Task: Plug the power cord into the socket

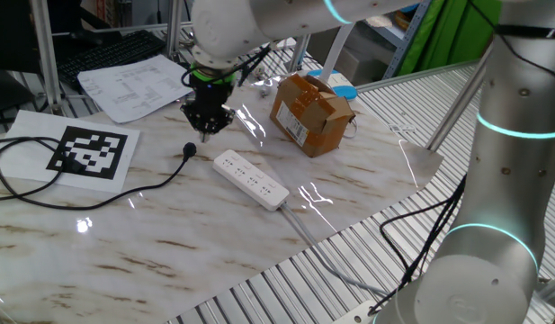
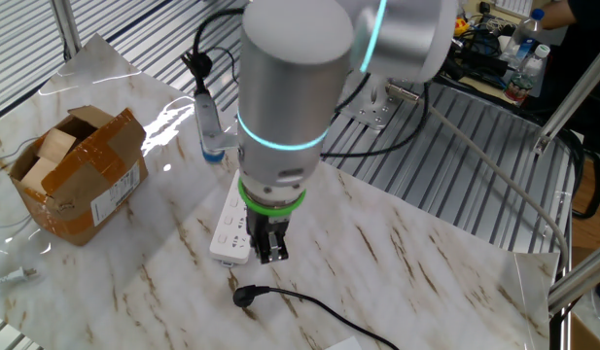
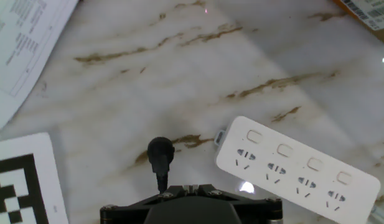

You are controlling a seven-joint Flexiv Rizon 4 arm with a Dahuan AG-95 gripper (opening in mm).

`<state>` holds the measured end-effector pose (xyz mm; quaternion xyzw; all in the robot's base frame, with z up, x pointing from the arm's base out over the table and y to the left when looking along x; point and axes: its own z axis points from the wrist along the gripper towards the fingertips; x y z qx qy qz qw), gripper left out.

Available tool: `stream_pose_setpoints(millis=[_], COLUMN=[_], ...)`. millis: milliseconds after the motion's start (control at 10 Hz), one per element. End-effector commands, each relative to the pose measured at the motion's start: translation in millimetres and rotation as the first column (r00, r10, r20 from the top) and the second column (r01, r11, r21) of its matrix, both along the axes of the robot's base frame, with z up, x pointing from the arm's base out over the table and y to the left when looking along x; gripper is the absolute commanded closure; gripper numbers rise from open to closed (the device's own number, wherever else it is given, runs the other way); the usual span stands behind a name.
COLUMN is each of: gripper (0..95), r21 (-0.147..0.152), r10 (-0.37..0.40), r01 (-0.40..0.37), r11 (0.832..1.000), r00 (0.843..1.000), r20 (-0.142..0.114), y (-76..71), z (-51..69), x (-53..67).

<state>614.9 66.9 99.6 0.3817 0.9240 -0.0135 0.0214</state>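
Note:
The power cord's round black plug (image 1: 191, 151) (image 2: 246, 296) (image 3: 160, 151) lies loose on the marble table, and its thin cable (image 1: 43, 200) trails off to the left. The socket is a long white power strip (image 1: 250, 180) (image 2: 228, 231) (image 3: 297, 168) lying flat just right of the plug. My gripper (image 1: 208, 127) (image 2: 271, 255) (image 3: 190, 186) hangs a little above the table, over the gap between the plug and the strip's near end. Its fingers are shut together and hold nothing. It touches neither the plug nor the strip.
A brown cardboard box (image 1: 310, 112) (image 2: 76, 175) stands beyond the strip. Printed sheets (image 1: 133, 83) (image 3: 17, 43) and a black-and-white marker card (image 1: 88, 151) lie to the left. The strip's grey-white lead (image 1: 304, 229) runs off the table's edge onto the slatted metal surface.

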Motion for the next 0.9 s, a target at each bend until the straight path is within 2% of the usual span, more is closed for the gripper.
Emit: stream_pose_setpoints(millis=[100,300,400,900], gripper=[76.0,76.0,57.0,57.0], r21=[-0.016,-0.013,-0.018,-0.029], r10=[-0.038,-0.076,-0.090,-0.133], r01=[0.039,0.077,0.090,0.133], r11=[0.999,0.997,0.996,0.991], r00=[0.999,0.997,0.996,0.991], r20=[0.011,0.013,0.015,0.022], y=[-0.5,2.4,3.9,6.6], z=[-4.0,-9.6,-11.6,-19.2], x=[-0.2,-0.5,-0.4,10.1])
